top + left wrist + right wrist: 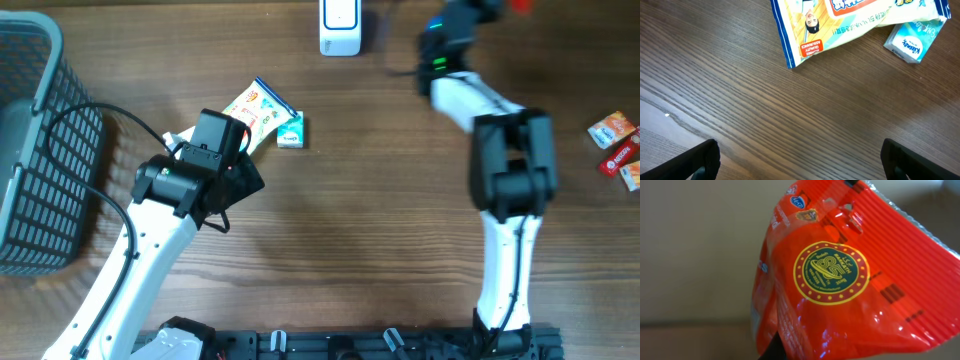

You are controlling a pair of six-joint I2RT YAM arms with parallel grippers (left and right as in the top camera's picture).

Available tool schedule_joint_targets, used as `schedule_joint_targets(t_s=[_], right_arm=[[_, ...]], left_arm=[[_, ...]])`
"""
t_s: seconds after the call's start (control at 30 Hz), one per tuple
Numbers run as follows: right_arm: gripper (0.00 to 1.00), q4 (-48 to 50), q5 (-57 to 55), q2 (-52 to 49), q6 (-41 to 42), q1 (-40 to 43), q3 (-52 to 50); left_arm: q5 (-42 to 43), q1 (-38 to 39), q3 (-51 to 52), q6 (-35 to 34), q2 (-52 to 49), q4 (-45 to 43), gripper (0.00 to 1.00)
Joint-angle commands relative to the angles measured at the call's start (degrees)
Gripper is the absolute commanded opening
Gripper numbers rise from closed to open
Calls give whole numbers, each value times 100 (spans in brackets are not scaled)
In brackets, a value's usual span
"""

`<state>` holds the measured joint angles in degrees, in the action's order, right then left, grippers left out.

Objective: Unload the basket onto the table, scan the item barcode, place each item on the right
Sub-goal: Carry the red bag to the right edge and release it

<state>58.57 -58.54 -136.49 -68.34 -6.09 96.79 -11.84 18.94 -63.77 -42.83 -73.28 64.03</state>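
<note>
figure: the right pincer (pixel 480 12), closed on the red packet (pixel 840 280). it grips the packet by its lower edge near the far side of the table (pixel 380 220), apparently raised off the wood. outward from the grip, the packet's long axis runs up and away from the jaws, tilted toward the upper right of the right wrist view. the face turned to that camera carries a round gold seal (pixel 831 273). we see no barcode on it, so we judge the code to lie on the hidden side or below the frame.

the coming move turns on one relation. the white box (pixel 340 28) that we take for the scanner stands to the left of the held packet, near but apart, and the right arm is much the nearer to it. only the overhead view shows this spacing, though there the packet is no more than a red blur at the top edge. only the right wrist view shows the printed face.

farther out, the left pincer (pixel 800 167) hangs fully open over the wood, holding nothing. a snack packet (pixel 850 20) and a tissue pack (pixel 914 42) lie just beyond its fingers (pixel 702 160).
</note>
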Motion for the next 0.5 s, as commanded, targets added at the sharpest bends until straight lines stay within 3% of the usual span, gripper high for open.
schedule_joint_targets(t_s=[0.0,0.13,0.33,0.4,0.47], right_arm=[[4,-575,-1722,247,857,890,96],[4,-2249,-2116,247,2061,1484,96],[4,-5602,-1445,247,4538,2074,96],[4,-6161,-1305,247,5149,2275,96],[4,-6271,-1220,247,5241,2435,96]], left_arm=[[48,-48,-44,-118,-2,-17,100],[48,-48,-44,-116,-2,-55,100],[48,-48,-44,-116,-2,-127,100],[48,-48,-42,-118,-2,-142,100],[48,-48,-42,-118,-2,-146,100]])
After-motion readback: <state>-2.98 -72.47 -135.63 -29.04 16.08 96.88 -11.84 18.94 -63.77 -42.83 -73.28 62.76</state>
